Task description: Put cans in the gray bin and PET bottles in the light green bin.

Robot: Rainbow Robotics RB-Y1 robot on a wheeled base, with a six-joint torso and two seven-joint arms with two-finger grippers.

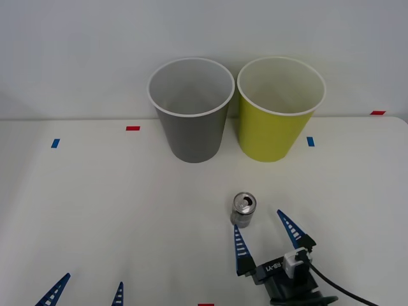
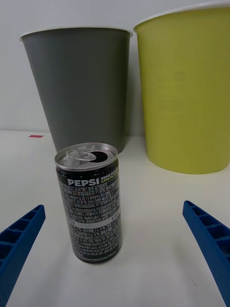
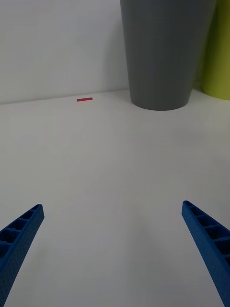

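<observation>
Tabletop scene, read from the robot's left to its right. Left claw [image 1: 85, 288] waits low at the near edge of the white table [image 1: 95, 204], its two blue ribbed fingers spread with bare tabletop between them; a red tape mark [image 3: 84, 99] lies ahead of it, by the back edge. Gray bin [image 1: 191, 108] stands upright ahead of this claw and toward the right, with a white rim and pale inside. Light green bin [image 1: 279, 108] stands just beside the gray bin, of the same tapered shape, the two rims close together. Can [image 1: 243, 209], a small black drink can with a silver pull-tab top, stands upright well short of both bins, directly ahead of the right claw [image 1: 264, 236]. Right claw is spread wide, its blue fingers [image 2: 19, 240] reaching forward to either side of the can and clear of it; the can lies nearer the claw's left finger. Beyond the can, as seen from the right wrist, rises the gray bin, the light green bin to its right.
</observation>
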